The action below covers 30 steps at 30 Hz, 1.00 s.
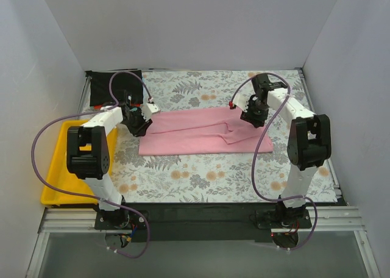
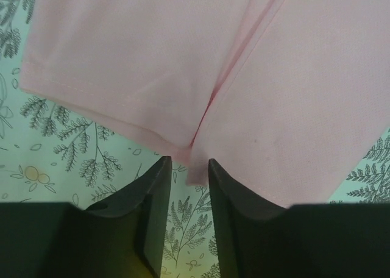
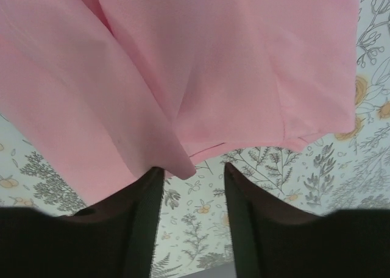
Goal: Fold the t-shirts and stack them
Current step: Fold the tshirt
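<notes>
**Item 1. Arm bases** [image 1: 116,217], 2 units. Bolted to the black rail [image 1: 195,214] at the near edge, 1 left and 1 right.

**Item 2. Table cloth** [image 1: 201,174], grey-and-orange floral. Covers the work surface.

**Item 3. Pink t-shirt** [image 1: 195,131]. Lies flat at the centre of the cloth, folded into a long band running left to right. 1 ridge crosses its right part.

**Item 4. Yellow tray** [image 1: 55,180]. At the near left, partly under the left arm.

**Item 5. Black t-shirt** [image 1: 100,86]. In the far left corner, close beside the pink one. An orange-red shirt shows from under the black one.

**Item 6. Left gripper** [image 2: 189,162]. At the band's left end, low over it.

**Item 7. Right gripper** [image 3: 194,168]. At the band's right end, low over it.

**Item 8. Fingers.**
- Left pair [image 2: 152,199]: narrowly apart. The pink hem corner dips to the gap at their tips and floral cloth shows between them. Nothing looks clamped.
- Right pair [image 3: 143,211]: somewhat wider apart. The folded edge lies over the left tip and the gap is bare.

**Handling note.** The step in hand appears to be laying down a lengthwise fold. To do it well:
- Part both pairs fully.
- Lift straight up, so that neither tip drags a hem.
- Keep both ends level, so that the next fold, probably crosswise, starts from square edges.
</notes>
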### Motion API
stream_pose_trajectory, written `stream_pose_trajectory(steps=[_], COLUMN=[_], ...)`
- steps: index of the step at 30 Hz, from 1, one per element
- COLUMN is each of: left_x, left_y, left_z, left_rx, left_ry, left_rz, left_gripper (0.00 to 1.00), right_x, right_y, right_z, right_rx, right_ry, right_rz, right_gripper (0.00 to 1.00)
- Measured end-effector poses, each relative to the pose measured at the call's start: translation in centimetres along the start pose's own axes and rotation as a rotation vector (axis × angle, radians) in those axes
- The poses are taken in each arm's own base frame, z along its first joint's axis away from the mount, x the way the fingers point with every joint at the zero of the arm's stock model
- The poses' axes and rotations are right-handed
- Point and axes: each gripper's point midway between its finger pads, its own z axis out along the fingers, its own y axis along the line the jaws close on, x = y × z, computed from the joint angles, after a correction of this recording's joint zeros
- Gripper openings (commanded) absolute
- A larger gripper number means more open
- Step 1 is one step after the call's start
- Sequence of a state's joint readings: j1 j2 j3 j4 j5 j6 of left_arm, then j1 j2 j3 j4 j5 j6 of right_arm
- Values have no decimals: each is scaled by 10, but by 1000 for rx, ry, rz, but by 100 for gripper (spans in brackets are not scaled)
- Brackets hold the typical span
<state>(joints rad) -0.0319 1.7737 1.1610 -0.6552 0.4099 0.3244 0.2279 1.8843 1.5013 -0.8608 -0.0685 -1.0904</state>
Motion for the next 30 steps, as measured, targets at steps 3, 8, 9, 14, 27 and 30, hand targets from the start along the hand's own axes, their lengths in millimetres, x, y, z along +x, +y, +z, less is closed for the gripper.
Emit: stream_pose_trajectory(steps=[3, 8, 9, 14, 27, 30], left_x=[-19, -80, -94, -188, -262, -258], left_y=[7, 16, 11, -67, -219, -233], left_z=[-6, -25, -26, -12, 86, 103], left_rx=[-4, -17, -17, 81, 210, 221], left_ry=[-53, -206, -228, -349, -363, -335], left_rz=[-40, -78, -76, 20, 115, 121], left_gripper=[40, 40, 40, 56, 36, 37], right_x=[0, -6, -5, 12, 21, 23], right_y=[-6, -35, -41, -31, 28, 31], right_z=[-1, -27, -35, -45, -25, -17], right_rx=[3, 49, 57, -14, -279, -302], right_ry=[-6, -78, -100, -181, -198, -180], right_rz=[36, 172, 213, 460, 867, 907], right_gripper=[61, 50, 44, 43, 45, 47])
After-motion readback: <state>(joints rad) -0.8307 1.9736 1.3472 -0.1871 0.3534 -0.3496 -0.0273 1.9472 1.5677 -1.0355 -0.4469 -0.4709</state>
